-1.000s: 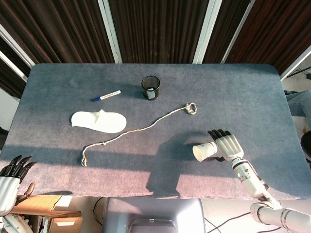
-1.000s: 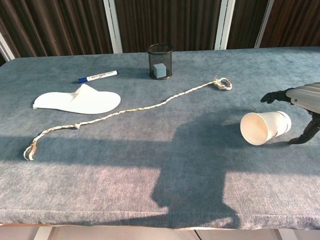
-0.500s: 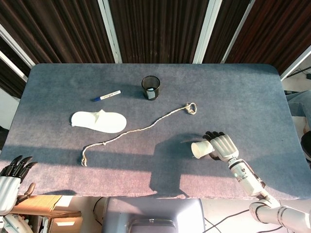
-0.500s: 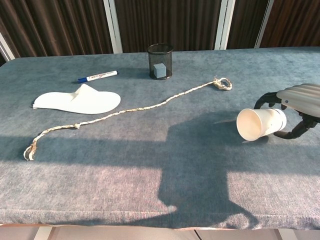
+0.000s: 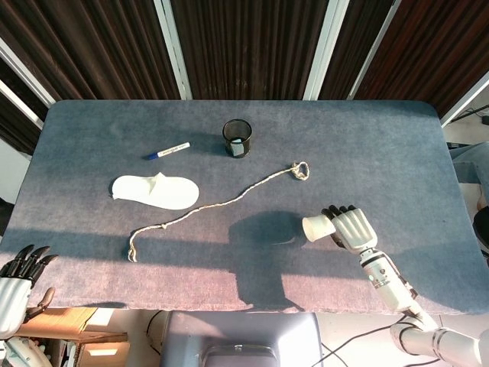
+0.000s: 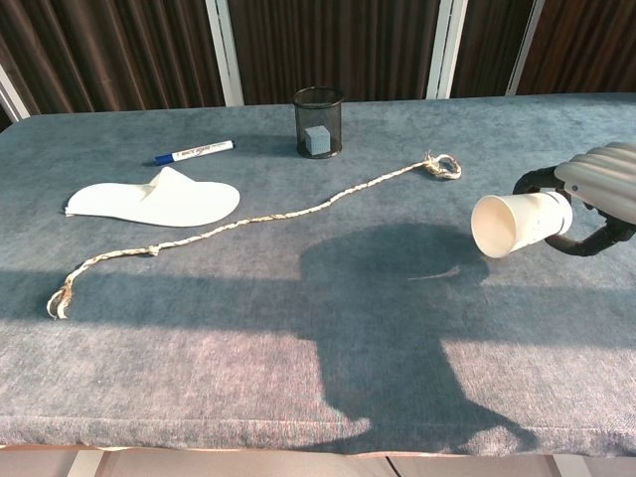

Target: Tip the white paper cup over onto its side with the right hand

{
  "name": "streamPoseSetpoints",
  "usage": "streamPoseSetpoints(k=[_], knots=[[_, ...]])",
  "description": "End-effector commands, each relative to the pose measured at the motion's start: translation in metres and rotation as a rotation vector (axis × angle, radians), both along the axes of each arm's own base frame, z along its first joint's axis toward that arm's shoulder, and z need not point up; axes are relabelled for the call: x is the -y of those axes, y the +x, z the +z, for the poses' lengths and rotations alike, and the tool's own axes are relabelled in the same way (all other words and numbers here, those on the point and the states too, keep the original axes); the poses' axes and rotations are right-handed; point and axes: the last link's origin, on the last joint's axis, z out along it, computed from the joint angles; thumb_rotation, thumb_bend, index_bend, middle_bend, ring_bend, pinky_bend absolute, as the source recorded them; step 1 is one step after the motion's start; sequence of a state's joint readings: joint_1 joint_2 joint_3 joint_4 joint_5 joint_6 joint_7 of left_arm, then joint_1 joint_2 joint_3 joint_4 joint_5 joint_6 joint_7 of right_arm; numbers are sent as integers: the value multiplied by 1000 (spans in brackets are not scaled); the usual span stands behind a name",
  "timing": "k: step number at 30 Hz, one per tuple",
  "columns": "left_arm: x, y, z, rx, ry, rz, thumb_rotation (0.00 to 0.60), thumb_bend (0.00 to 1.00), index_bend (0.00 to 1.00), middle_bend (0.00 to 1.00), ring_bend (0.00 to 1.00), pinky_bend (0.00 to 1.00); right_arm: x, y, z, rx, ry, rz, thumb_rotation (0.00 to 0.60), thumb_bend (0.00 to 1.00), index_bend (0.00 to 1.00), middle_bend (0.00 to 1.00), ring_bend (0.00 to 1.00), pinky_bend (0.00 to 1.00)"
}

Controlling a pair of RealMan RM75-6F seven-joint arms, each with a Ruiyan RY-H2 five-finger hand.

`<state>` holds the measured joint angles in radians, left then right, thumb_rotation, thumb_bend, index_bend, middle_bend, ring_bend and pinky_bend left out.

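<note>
Blue felt tabletop (image 6: 248, 298): right hand (image 5: 351, 226) grips white paper cup (image 6: 519, 223), sideways, apparently off the surface. Lower until the wall rests flat, then release so it won't roll.

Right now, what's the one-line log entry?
right robot hand: grips white paper cup | cup: sideways, mouth facing left | left robot hand: off table, idle

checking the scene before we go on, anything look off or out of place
The white paper cup is held sideways by the right hand, seemingly above the blue table rather than lying on it. A lone white slipper lies beside a frayed rope.
</note>
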<state>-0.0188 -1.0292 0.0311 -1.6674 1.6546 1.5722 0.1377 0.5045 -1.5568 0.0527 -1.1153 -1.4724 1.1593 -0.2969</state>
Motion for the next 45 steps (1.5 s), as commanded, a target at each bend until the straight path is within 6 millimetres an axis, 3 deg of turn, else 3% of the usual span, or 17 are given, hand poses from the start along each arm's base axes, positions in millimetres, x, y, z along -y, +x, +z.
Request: streamPoseSetpoints(k=[1, 10, 21, 26, 29, 36, 39, 45], knots=[[0, 0, 0, 1, 1, -2, 600, 343, 255, 160, 100, 293, -8, 14, 4, -207, -149, 204, 600, 724, 728, 535, 510, 618], [0, 0, 1, 5, 1, 1, 600, 343, 255, 160, 100, 293, -22, 42, -5, -736, -207, 606, 600, 725, 719, 535, 506, 617], [0, -1, 2, 10, 6, 2, 600, 343, 255, 159, 100, 293, -21, 54, -21, -1066, -189, 738, 600, 704, 694, 535, 471, 593], [0, -1, 2, 9, 4, 3, 600, 342, 255, 159, 100, 293, -24, 62, -26, -1086, -175, 769, 600, 678, 651, 535, 433, 563], [0, 0, 2, 10, 3, -1, 600, 343, 255, 159, 100, 293, -25, 64, -27, -1068, -181, 760, 600, 595, 593, 519, 397, 530], [1, 0, 3, 12, 9, -3, 600, 342, 255, 159, 100, 293, -27, 62, -22, -1009, -194, 683, 600, 365, 354, 309, 244, 395], [1, 0, 3, 12, 10, -4, 600, 343, 255, 160, 101, 293, -28, 60, -21, -995, -193, 664, 600, 308, 267, 220, 188, 360], [1, 0, 3, 10, 8, -4, 600, 342, 255, 159, 100, 293, -26, 59, -20, -972, -191, 640, 600, 236, 170, 139, 130, 323]])
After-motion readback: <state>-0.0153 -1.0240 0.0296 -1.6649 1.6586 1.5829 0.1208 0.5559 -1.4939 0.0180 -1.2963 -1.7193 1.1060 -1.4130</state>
